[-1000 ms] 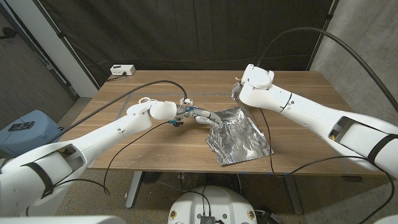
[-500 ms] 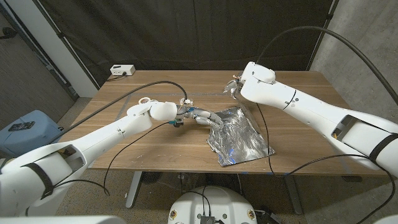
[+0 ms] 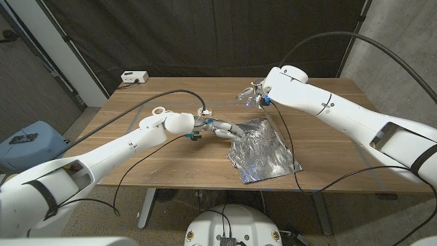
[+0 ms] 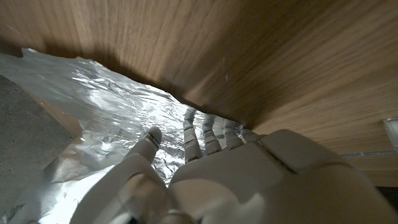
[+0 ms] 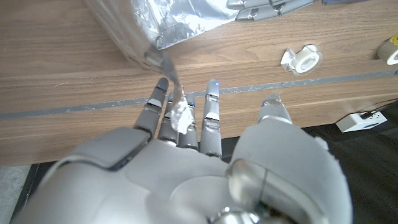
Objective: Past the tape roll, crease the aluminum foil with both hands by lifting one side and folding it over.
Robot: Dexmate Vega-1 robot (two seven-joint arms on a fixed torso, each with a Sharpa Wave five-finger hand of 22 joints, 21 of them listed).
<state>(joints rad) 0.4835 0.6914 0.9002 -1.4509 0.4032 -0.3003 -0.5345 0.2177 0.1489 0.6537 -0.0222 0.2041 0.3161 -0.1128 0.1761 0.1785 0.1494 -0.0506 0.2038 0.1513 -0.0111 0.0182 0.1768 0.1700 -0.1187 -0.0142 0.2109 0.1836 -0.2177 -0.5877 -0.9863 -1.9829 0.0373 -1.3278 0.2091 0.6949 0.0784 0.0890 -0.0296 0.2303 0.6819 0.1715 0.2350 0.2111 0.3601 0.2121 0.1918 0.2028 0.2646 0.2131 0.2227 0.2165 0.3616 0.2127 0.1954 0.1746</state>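
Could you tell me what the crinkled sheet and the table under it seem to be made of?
The aluminum foil looks like thin metal, shiny and mirror-bright, with sharp crinkles that catch the light. The table seems wood or wood-look laminate, matte brown with long grain lines; which of the two cannot be told.

The aluminum foil [image 3: 263,150] lies on the right half of the table [image 3: 171,160], near the front edge. The left hand [image 3: 220,128] rests on the foil's left edge. The right hand [image 3: 254,95] is up behind the foil (its fingers open). The tape roll [image 3: 158,110] sits left of the foil, and a small box [image 3: 134,77] is at the back left corner.
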